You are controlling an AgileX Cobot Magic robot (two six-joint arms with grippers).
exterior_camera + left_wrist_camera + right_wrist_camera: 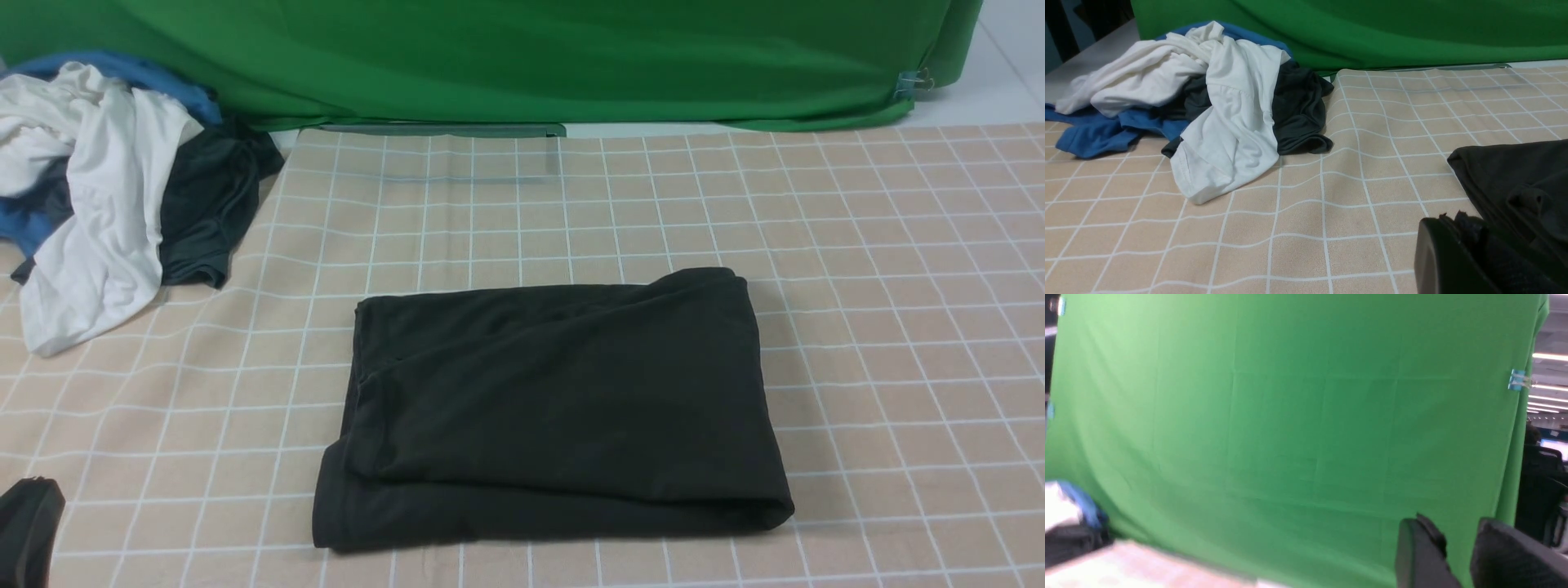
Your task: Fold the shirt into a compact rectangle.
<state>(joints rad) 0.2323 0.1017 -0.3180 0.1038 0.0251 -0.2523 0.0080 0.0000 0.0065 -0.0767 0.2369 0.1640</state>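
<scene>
The black shirt (555,400) lies folded into a thick rectangle in the middle of the checked tablecloth; no print or label shows. Its back left corner appears in the left wrist view (1515,175). My left gripper (33,490) sits low at the front left edge, well apart from the shirt, and in its own view the gripper (1457,222) is shut with nothing in it. My right gripper (1461,535) is outside the front view. It is raised, faces the green backdrop, and stands open with nothing between the fingers.
A heap of white, blue and dark grey garments (106,196) lies at the back left, also seen as a pile (1208,102) in the left wrist view. A green backdrop (522,57) closes off the far side, pinned by a clip (914,82).
</scene>
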